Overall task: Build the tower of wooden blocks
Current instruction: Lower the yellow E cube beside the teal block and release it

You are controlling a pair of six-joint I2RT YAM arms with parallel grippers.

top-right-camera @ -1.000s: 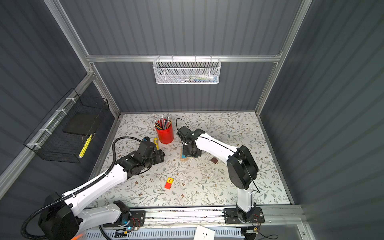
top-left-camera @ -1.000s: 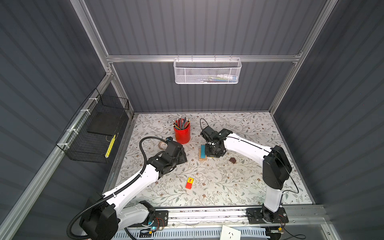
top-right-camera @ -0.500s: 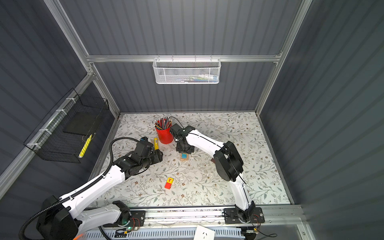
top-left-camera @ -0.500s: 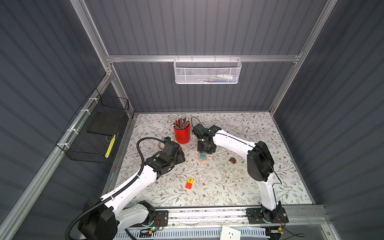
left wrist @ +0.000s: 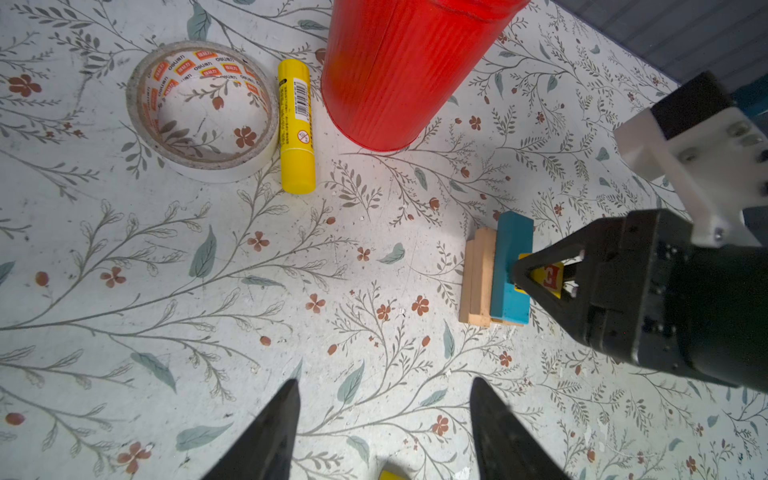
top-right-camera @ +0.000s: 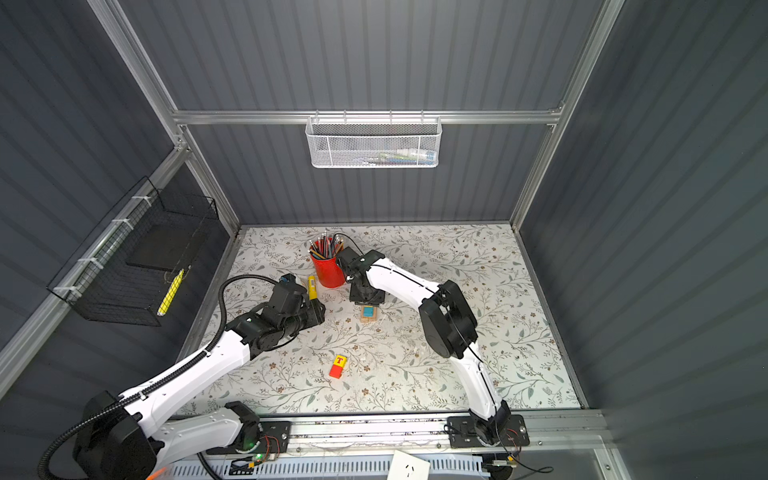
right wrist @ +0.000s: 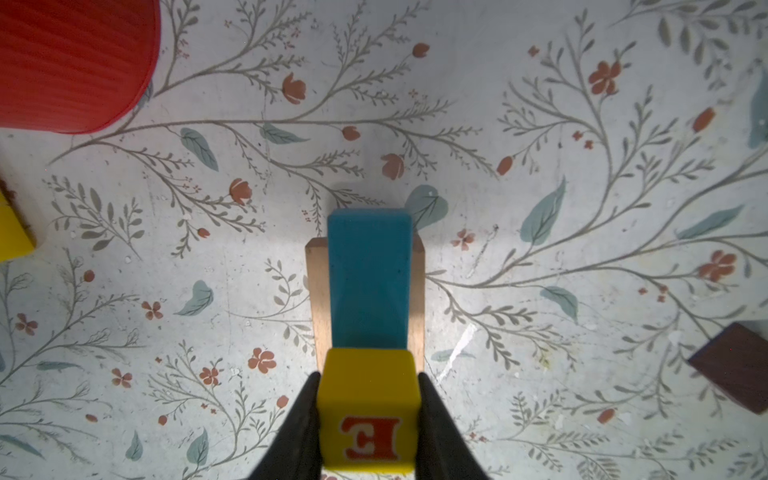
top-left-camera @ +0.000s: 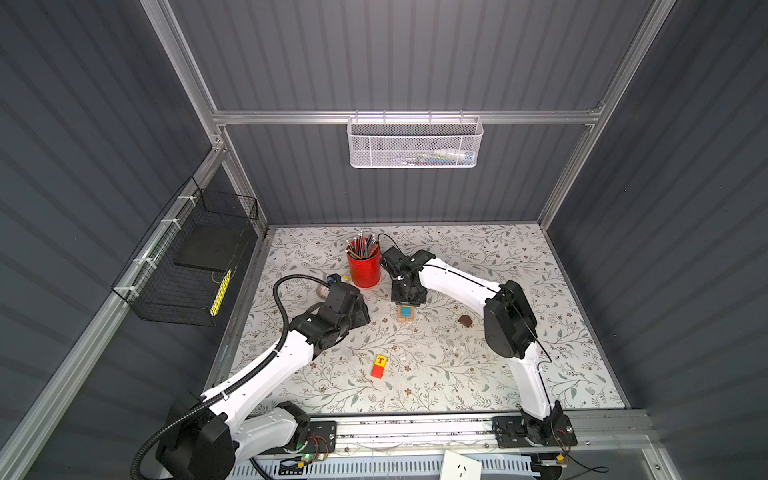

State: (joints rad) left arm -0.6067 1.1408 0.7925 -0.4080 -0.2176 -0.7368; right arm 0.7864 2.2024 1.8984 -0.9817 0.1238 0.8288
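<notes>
Tower [top-left-camera: 405, 314] with gripped yellow cube [right wrist: 368, 411] stands near red cup [top-left-camera: 365, 270].

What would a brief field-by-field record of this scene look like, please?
right hand: shut on yellow E cube, over one end of the blue plank
left hand: open, empty, apart from the stack
stack: blue plank lying on tan planks
cube-to-plank contact: cannot tell
loose blocks: yellow T cube next to red cube; dark brown piece
other items: red pencil cup, glue stick, tape roll
</notes>
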